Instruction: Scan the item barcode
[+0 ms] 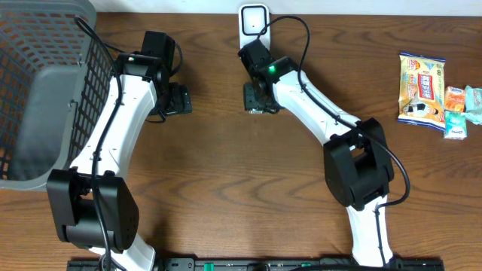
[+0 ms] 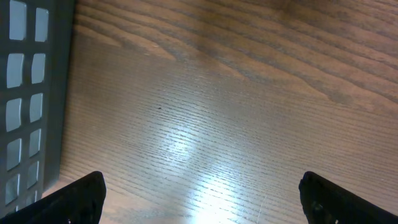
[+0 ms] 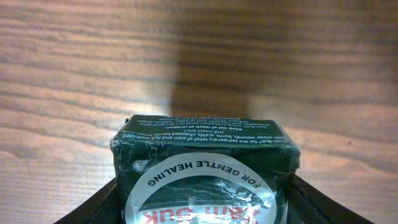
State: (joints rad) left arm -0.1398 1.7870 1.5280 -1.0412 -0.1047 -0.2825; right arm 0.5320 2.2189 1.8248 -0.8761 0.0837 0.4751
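A green box (image 3: pixel 205 165) is grasped in the right claw (image 1: pixel 257 96), over the counter (image 1: pixel 226 165) and near the white scanner (image 1: pixel 254 21); the left claw (image 2: pixel 205 198) is spread wide, released, over bare wood just beside the grey basket (image 1: pixel 38 68).

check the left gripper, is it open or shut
open: in the left wrist view the left gripper has its fingertips far apart, with only bare table between them
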